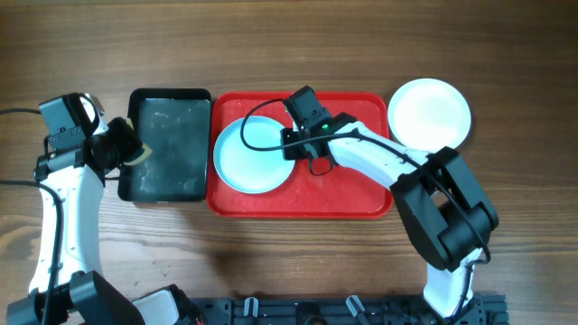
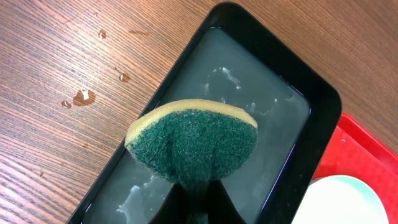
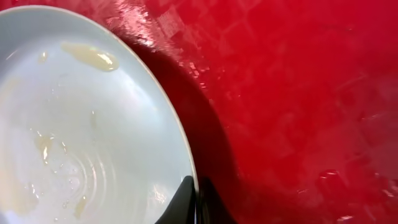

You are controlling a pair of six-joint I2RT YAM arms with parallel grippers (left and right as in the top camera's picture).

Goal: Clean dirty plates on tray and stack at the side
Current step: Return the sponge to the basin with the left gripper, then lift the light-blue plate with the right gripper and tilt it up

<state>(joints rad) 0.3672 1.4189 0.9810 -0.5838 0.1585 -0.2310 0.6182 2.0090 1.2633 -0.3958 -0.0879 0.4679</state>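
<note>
A pale turquoise plate [image 1: 251, 155] with yellowish smears lies on the left half of the red tray [image 1: 348, 194]. My right gripper [image 1: 291, 144] is shut on the plate's right rim; in the right wrist view the fingers [image 3: 198, 202] pinch the rim of the plate [image 3: 74, 137] above the tray [image 3: 311, 93]. A white plate [image 1: 431, 113] lies on the table right of the tray. My left gripper [image 1: 135, 149] is shut on a green and yellow sponge [image 2: 193, 140] over the black tray [image 1: 168, 144]. A third plate is out of view.
The black tray [image 2: 273, 81] holds shallow soapy water. Water drops [image 2: 84, 96] lie on the wooden table left of it. The red tray's corner [image 2: 367, 149] and the turquoise plate's edge [image 2: 348, 199] show at the right of the left wrist view.
</note>
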